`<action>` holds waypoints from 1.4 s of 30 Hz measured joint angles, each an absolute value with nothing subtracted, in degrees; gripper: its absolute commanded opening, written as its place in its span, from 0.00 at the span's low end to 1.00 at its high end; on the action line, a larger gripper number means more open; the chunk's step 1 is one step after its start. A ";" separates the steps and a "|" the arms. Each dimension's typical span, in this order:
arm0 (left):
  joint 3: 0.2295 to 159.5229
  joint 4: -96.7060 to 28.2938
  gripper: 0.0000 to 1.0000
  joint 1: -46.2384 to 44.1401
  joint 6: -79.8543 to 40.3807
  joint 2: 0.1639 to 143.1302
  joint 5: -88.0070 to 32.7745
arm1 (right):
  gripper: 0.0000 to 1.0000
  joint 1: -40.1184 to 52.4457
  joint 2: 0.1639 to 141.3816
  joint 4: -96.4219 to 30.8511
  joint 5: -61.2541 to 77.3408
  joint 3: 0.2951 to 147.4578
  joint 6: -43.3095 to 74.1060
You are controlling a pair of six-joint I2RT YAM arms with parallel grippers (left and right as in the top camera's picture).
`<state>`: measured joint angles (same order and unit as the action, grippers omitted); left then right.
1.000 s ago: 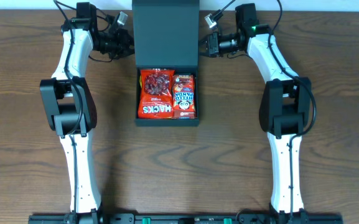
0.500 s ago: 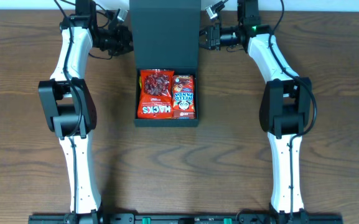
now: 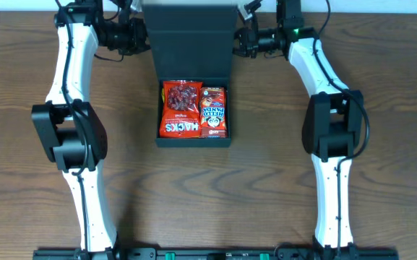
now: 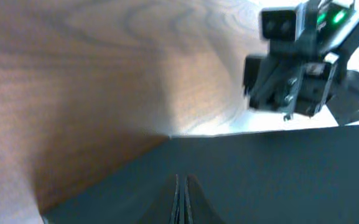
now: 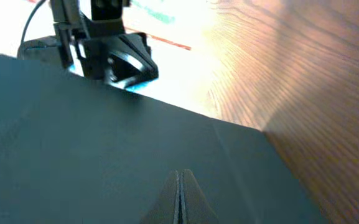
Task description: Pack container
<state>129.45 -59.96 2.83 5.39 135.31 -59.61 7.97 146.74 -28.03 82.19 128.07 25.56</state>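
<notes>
Hoisting hinged flap lid (image 3: 190,40) of matte teal-black cardboard container (image 3: 194,142) higher, left gripper (image 3: 143,35) and right gripper (image 3: 238,40) shut empty, pushing it from behind; closing likely starting.

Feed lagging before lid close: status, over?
Left gripper, right gripper shut empty, pushing flap lid from behind. Container open, HACKS packet, Hello Panda packet inside. Nothing blocking the lid.

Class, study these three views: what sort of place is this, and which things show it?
Probably a robotics lab test bench: two white-and-black jointed robot arms stand at a brown wooden table, with a matte dark teal-black cardboard box holding two red snack packets set between them.
</notes>
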 measured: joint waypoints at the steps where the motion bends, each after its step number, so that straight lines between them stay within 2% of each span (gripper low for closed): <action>1: 129.45 -61.28 0.06 2.83 6.31 135.20 -59.57 | 0.01 8.05 146.02 -28.01 82.32 128.07 25.63; 11: 129.45 -75.59 0.06 2.79 19.25 134.45 -58.43 | 0.01 8.71 139.96 -28.75 85.45 128.09 25.71; 22: 129.45 -72.38 0.06 2.39 22.17 132.94 -53.15 | 0.02 8.82 139.98 -28.88 81.84 128.09 25.71; 25: 129.45 -70.28 0.06 1.28 20.08 132.94 -48.34 | 0.02 8.82 139.96 -29.56 74.85 128.09 25.71; 29: 129.45 -67.20 0.06 -1.83 17.10 132.94 -41.74 | 0.02 8.86 139.98 -34.11 56.21 128.09 26.02; 36: 129.45 -65.84 0.06 -5.50 15.20 132.35 -38.50 | 0.02 8.86 138.47 -41.21 36.64 128.05 24.56; 42: 129.45 -65.95 0.06 -4.05 16.08 125.82 -37.28 | 0.02 8.97 127.24 -51.59 25.06 127.74 17.39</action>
<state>129.45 -65.95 -4.05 16.08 125.82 -37.28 8.97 127.24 -51.59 25.06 127.74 17.39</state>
